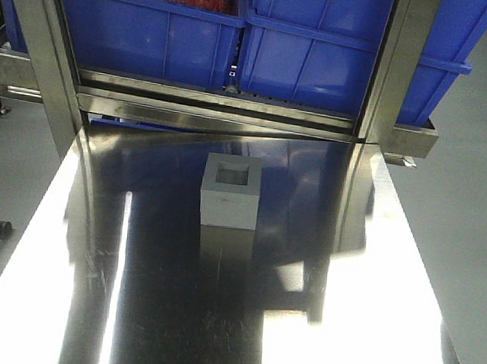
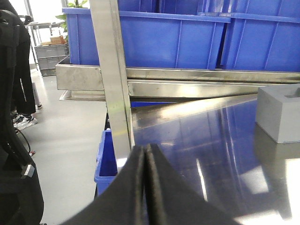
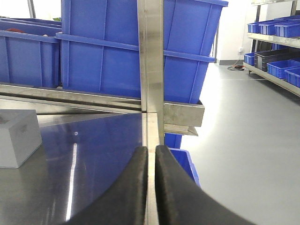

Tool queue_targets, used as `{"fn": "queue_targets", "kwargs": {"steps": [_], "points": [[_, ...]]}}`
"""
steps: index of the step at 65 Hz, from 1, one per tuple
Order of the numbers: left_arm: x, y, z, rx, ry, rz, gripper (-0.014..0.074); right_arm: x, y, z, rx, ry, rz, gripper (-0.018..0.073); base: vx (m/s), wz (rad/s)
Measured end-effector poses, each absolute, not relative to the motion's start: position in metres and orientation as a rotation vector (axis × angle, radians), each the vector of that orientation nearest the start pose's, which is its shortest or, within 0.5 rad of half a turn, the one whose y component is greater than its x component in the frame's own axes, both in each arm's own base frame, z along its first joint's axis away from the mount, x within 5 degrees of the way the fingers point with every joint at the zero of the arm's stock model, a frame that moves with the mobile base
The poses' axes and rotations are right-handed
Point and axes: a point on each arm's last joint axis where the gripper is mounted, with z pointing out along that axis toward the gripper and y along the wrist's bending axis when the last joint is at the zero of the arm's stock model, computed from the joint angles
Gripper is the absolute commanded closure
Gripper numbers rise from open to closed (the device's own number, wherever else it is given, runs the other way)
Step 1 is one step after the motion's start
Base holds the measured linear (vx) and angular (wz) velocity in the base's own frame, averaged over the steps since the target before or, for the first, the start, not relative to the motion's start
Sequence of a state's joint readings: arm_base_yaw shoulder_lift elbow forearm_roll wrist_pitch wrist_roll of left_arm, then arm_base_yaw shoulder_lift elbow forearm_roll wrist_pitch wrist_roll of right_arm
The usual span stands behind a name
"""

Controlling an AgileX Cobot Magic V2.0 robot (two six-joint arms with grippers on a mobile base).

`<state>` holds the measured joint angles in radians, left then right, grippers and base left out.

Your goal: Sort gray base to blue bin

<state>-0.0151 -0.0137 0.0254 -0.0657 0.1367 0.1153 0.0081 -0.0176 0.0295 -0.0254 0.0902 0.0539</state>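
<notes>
- The gray base stands upright on the shiny steel table, a bit toward 12 o'clock from the middle and touching nothing else.
- Its square recess opens straight up. One flat side faces the front camera, and it looks roughly cubic, so there's no real long axis.
- One blue bin sits on the rack shelf at 1 o'clock from it, and a twin bin holding red stuff sits at 11.
- The left gripper is pinched closed and empty, with the base off at 3 o'clock.
- The right gripper has its fingers nearly touching with nothing held, and the base is at 9 o'clock.
</notes>
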Motion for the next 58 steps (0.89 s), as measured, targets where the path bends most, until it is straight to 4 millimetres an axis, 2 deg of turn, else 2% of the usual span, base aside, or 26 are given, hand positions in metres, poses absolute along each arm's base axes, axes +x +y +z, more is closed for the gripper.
{"fn": "queue_targets", "kwargs": {"steps": [46,53,58], "points": [[0.056,-0.002,0.195,0.058,1.607,0.021,0.0602,0.056,0.000,0.196,0.018,1.586,0.027,0.0564,0.00,0.00],[0.056,-0.001,0.206,0.053,1.535,0.025,0.0602,0.056,0.000,0.196,0.018,1.586,0.027,0.0564,0.00,0.00],[0.051,-0.001,0.232,0.050,1.455,0.026,0.0602,0.056,0.000,0.196,0.018,1.586,0.027,0.0564,0.00,0.00]]}}
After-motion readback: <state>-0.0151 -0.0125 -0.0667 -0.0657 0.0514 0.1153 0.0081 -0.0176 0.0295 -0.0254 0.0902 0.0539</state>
